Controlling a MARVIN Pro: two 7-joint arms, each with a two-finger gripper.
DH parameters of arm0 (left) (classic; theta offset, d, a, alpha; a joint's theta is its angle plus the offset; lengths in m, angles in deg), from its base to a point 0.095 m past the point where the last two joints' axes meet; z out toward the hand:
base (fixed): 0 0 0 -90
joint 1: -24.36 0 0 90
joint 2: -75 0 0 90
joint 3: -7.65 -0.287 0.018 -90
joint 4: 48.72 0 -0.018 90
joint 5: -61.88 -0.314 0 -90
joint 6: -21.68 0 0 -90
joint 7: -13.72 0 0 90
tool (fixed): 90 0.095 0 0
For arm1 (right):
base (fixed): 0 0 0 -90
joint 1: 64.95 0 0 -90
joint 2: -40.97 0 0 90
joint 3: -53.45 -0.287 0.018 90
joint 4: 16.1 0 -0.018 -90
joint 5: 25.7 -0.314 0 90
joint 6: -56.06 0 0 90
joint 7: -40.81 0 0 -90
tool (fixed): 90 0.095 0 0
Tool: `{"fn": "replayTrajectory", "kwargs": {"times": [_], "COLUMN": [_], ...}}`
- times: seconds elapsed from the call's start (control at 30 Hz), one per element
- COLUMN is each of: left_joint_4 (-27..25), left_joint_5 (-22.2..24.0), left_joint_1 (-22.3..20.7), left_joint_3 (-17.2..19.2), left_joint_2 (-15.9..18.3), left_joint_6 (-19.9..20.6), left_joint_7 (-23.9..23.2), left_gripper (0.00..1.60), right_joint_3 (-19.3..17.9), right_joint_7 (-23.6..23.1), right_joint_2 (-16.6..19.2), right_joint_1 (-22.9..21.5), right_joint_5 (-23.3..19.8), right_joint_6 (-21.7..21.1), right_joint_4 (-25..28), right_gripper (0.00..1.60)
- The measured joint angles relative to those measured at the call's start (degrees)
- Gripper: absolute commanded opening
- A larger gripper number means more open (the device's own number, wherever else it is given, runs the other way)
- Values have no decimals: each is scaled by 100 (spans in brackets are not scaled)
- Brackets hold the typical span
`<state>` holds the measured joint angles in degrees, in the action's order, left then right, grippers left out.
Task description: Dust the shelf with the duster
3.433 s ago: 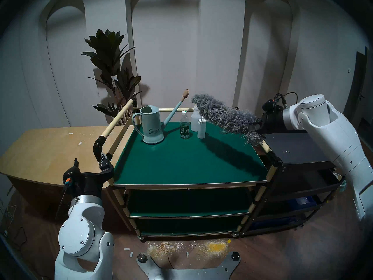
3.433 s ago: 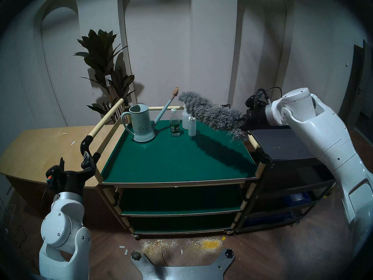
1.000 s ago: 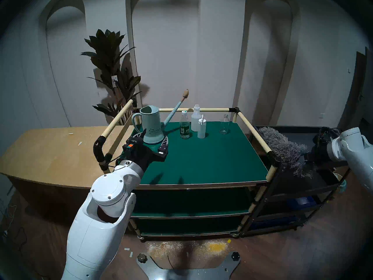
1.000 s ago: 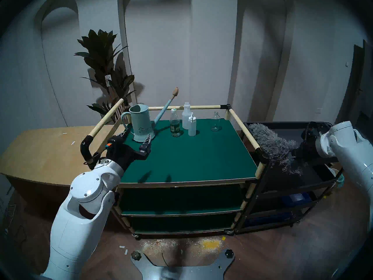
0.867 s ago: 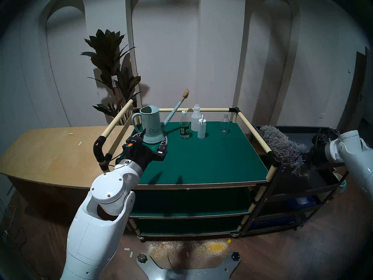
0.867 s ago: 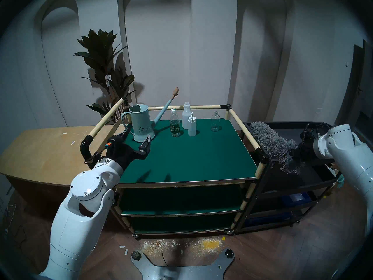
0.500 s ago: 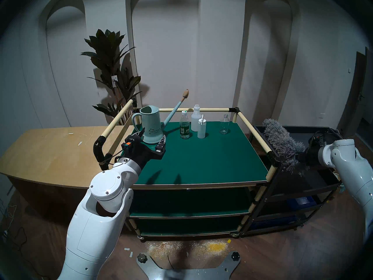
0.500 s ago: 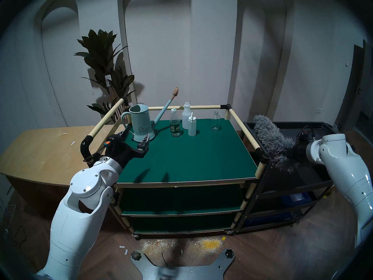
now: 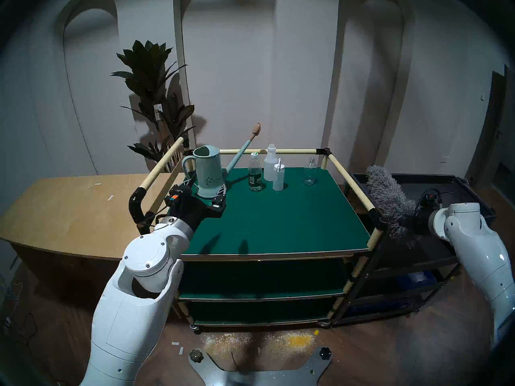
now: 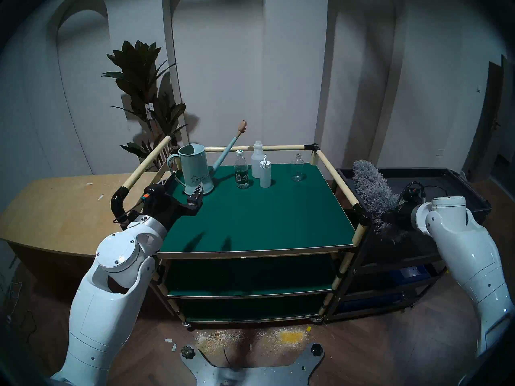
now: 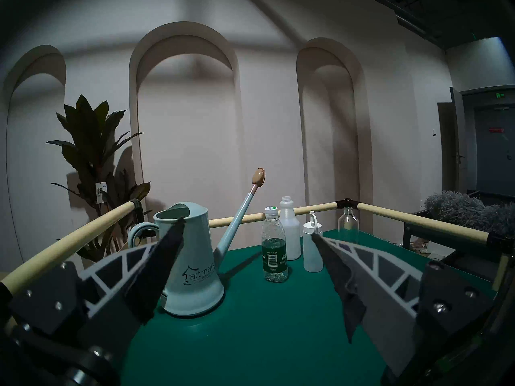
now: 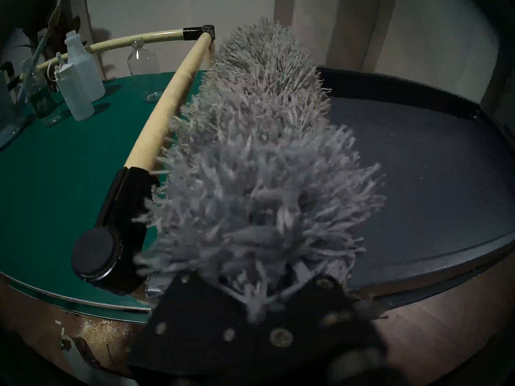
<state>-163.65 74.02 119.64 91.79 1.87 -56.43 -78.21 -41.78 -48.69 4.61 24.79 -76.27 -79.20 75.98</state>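
The shelf (image 9: 278,218) is the dark-green top board of the cream-tube cart; it also shows in the left wrist view (image 11: 264,321). The grey fluffy duster (image 9: 387,196) is off the shelf, over the black tray cart, just right of the shelf's right rail. My right gripper (image 12: 259,282) is shut on the duster (image 12: 259,154) at its near end, its fingers buried in the fluff. My left gripper (image 9: 207,186) is open over the shelf's left side, its fingers pointing toward a pale-blue watering can (image 11: 192,260).
Right of the can stand a green-label water bottle (image 9: 255,173), two white bottles (image 9: 270,165) and a clear glass bottle (image 9: 310,173). A black tray cart (image 9: 451,182) is right of the shelf, a wooden counter (image 9: 69,210) and a plant (image 9: 156,98) left. Powder (image 9: 298,341) lies on the floor.
My right arm carried the duster off the shelf to over the black cart and swung its head away from me. My left gripper came onto the shelf and moved, open, toward the watering can.
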Motion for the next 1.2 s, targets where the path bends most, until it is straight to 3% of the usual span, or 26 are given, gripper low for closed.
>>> {"fn": "replayTrajectory", "kwargs": {"times": [0.13,0.17,0.2,0.23,0.27,0.7,1.2], "left_joint_4": [-9,-12,-16,-20,-22,-4,175], "left_joint_5": [-26,-35,-45,-52,-57,-120,-118], "left_joint_1": [2,3,3,3,3,-33,-186], "left_joint_3": [-32,-42,-54,-62,-67,-159,-228], "left_joint_2": [-18,-22,-27,-31,-34,-63,-109], "left_joint_6": [1,3,6,10,12,66,91], "left_joint_7": [34,43,55,66,72,157,78], "left_gripper": [160,160,160,160,160,160,160], "right_joint_3": [191,247,311,365,394,587,-165], "right_joint_7": [7,7,4,-5,-12,-184,-446], "right_joint_2": [5,8,14,19,20,93,377], "right_joint_1": [-138,-182,-233,-280,-308,-652,-438], "right_joint_5": [73,93,118,142,154,328,100], "right_joint_6": [-8,-9,-9,-9,-8,83,124], "right_joint_4": [-24,-38,-63,-92,-112,-306,98], "right_gripper": [0,41,59,97,160,160,160]}}
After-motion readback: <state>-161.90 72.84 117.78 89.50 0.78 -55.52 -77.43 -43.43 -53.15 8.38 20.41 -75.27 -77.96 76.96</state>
